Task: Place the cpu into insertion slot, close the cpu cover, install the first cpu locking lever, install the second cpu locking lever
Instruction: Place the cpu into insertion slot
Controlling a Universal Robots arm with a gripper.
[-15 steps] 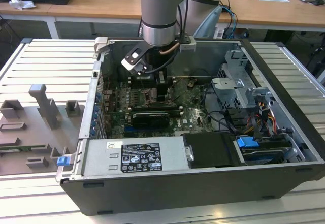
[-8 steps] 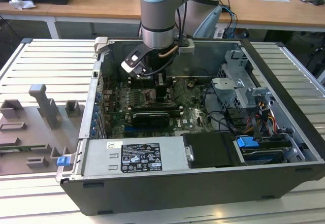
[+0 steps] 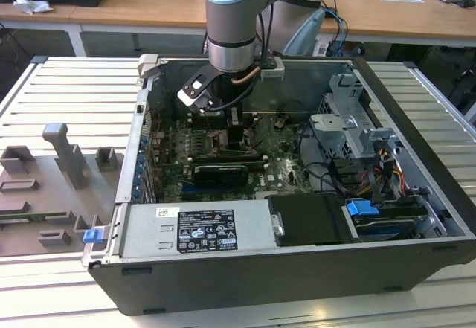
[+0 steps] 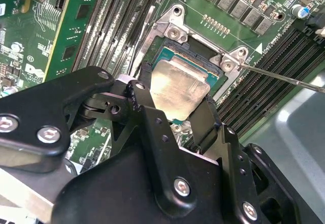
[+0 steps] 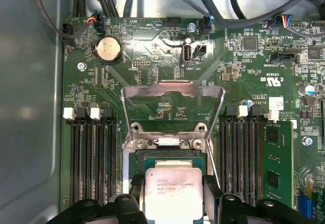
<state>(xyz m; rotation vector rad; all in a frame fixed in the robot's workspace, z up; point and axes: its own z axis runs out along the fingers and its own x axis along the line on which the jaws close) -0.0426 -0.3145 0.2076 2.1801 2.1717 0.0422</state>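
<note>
Cpu (image 5: 172,193) is clamped between my fingers (image 4: 138,98), just over the insertion slot (image 5: 170,156); cpu cover (image 5: 172,85) stands swung up; I'd square its edges to the rim, lower flat, never force.

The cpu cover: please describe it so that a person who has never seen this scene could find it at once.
Inside the open computer case, on the green board, find the square socket between two banks of black memory slots. The cpu cover is hinged to its edge and stands open: the one thin silver frame with a large window, through which the board shows.
</note>
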